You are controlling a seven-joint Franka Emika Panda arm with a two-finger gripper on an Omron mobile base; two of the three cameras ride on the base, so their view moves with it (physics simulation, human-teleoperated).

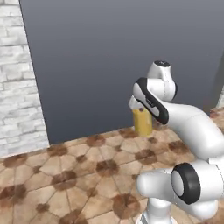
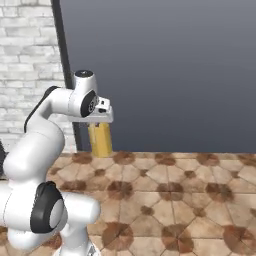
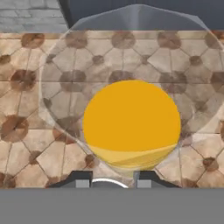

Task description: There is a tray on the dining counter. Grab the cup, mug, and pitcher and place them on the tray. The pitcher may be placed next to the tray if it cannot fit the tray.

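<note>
**One pitcher held off the floor, under the hand**

Nearest, in the hand view: two dark fingertips (image 3: 82, 181) at the bottom edge, with the gripper (image 3: 113, 183) pinching the near rim of the pitcher (image 3: 131, 124) between them. Seen from straight above: clear glass wall flaring out around the tips, round amber-orange disc just beyond them, paler yellow crescent on the disc's near side. Seen through the clear glass: floor (image 3: 26, 105) of tan tiles with dark brown rosettes.

From the left base view: pitcher (image 1: 142, 121) hanging upright directly under the hand, amber-orange below, clear at the top where the fingers close on it. Gripper (image 1: 139, 107) half hidden by the white forearm and its dark band. Whether the base touches the tiles (image 1: 65, 175) cannot be told from this side.

From the right base view: gripper (image 2: 100, 120) pointing down, pitcher (image 2: 100, 140) straight beneath it, upright, bottom appearing to hang above the floor (image 2: 170, 200).

Farther, past the gripper: flat dark grey panel (image 2: 165, 70) rising from the floor edge. Farthest, off to the left of the panel: whitish brick wall (image 1: 17, 78).
</note>
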